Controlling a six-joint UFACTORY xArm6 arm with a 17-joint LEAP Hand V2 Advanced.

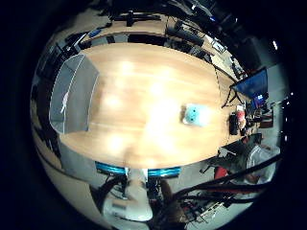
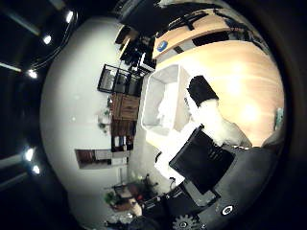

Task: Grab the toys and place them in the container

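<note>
Wooden worktop (image 1: 144, 86), light-blue toy (image 1: 196, 115) well apart from grey container (image 1: 73, 93), hand (image 2: 211, 120) above, finger extended, nothing held, path unobstructed

White and black hand (image 2: 211, 143): white finger with black tip, boxy black segments, small gear at base.

A white container (image 2: 160, 103) sits at the end of the wooden tabletop (image 2: 244, 81), well below the palm. One white, black-tipped finger of the hand (image 2: 211, 139) reaches out straight beside the container, holding nothing.
</note>
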